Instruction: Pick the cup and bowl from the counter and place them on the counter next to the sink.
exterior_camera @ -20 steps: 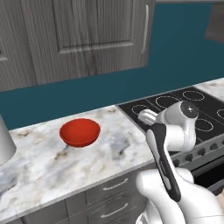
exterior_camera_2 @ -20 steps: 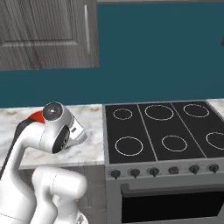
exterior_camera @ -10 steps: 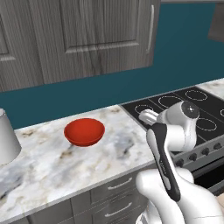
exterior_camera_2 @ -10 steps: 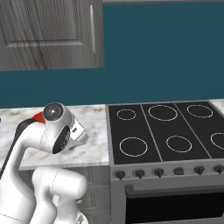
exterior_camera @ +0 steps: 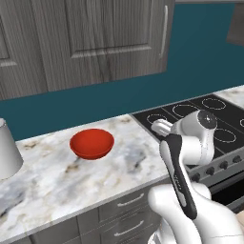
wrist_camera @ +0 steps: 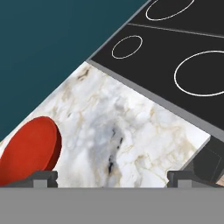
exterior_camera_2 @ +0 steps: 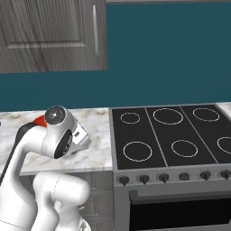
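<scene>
The red bowl (exterior_camera: 92,143) sits on the marble counter (exterior_camera: 124,164), left of the stovetop. The hand view looks down on the counter (wrist_camera: 131,122) with the bowl (wrist_camera: 29,151) at its lower left. My gripper (wrist_camera: 112,178) is open, nothing between its tips, and hovers above bare marble to the right of the bowl. In the right base view a sliver of the bowl (exterior_camera_2: 39,121) peeks out behind my arm. The cup and the sink are out of view.
A black stovetop (exterior_camera: 190,112) (exterior_camera_2: 171,131) borders the counter on the right, with an oven below it. A pale grey tapered container (exterior_camera: 7,152) stands at the far left of the counter. Grey wall cabinets hang above, grey drawers sit below.
The whole picture has shifted: the base has driven left, so bowl and stove sit further right in both views. My arm's pose and the open gripper look unchanged.
</scene>
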